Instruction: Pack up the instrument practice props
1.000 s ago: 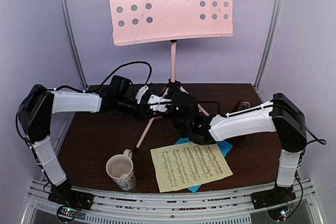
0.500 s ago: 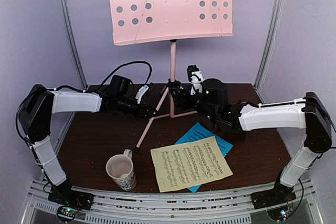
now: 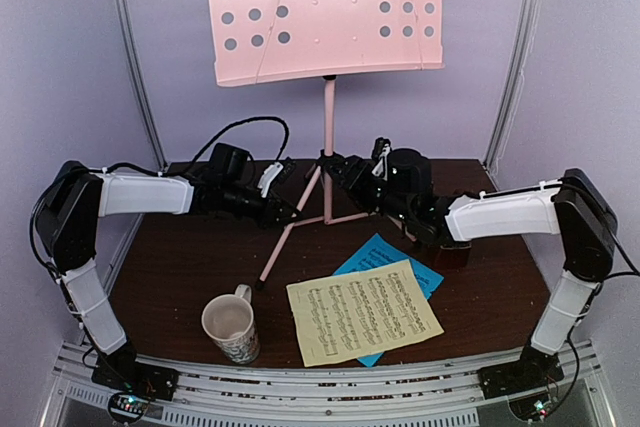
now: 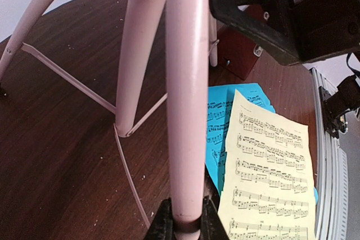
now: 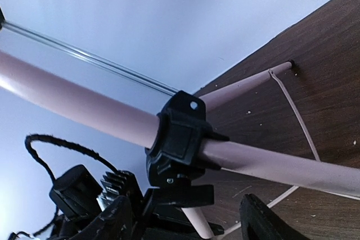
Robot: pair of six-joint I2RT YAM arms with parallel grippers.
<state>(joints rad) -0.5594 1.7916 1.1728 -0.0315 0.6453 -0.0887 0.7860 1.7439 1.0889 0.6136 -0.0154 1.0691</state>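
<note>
The pink music stand (image 3: 328, 107) stands at the back, its perforated desk (image 3: 320, 12) high up. My left gripper (image 3: 290, 211) is shut on its front-left leg, and the left wrist view shows the leg (image 4: 185, 111) clamped between the jaws. My right gripper (image 3: 346, 171) is open at the black collar (image 5: 180, 144) where the legs meet the pole, with one finger on each side. The dark red-brown metronome (image 3: 452, 255) is partly hidden under my right arm. It also shows in the left wrist view (image 4: 239, 54). A pale-yellow sheet (image 3: 365, 319) lies over a blue sheet (image 3: 385, 255).
A cream patterned mug (image 3: 232, 327) stands at the front left, near the tip of the stand's leg. Metal frame posts (image 3: 130, 57) rise at both back corners. A black cable (image 3: 245, 130) loops above my left wrist.
My right arm has swung from above the sheets to the back and brought its open gripper to the stand's collar. The left gripper has kept its hold on the leg.
</note>
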